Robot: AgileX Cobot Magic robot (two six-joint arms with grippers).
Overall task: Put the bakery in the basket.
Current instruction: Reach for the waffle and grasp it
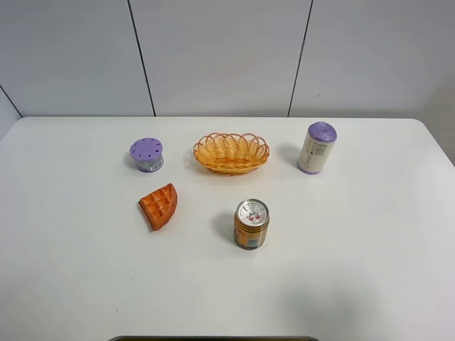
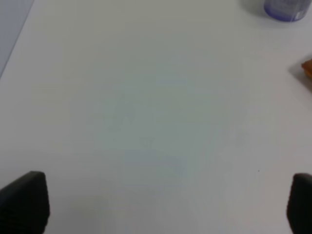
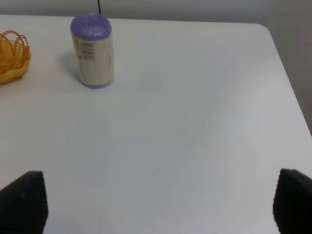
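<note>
The bakery [image 1: 160, 205] is an orange-brown wedge-shaped toy waffle lying on the white table, left of centre; a sliver of it shows at the edge of the left wrist view [image 2: 307, 69]. The basket [image 1: 231, 152] is an oval orange-yellow woven one behind it, empty; part of its rim shows in the right wrist view [image 3: 10, 56]. Neither arm shows in the high view. My left gripper [image 2: 161, 204] is open over bare table, well short of the waffle. My right gripper [image 3: 156, 202] is open over bare table, apart from everything.
A gold drink can [image 1: 251, 224] stands in front of the basket. A short purple-lidded round container [image 1: 146, 155] stands left of the basket and shows in the left wrist view [image 2: 286, 8]. A tall purple-topped cylinder [image 1: 316, 148] stands right of the basket and shows in the right wrist view [image 3: 92, 50].
</note>
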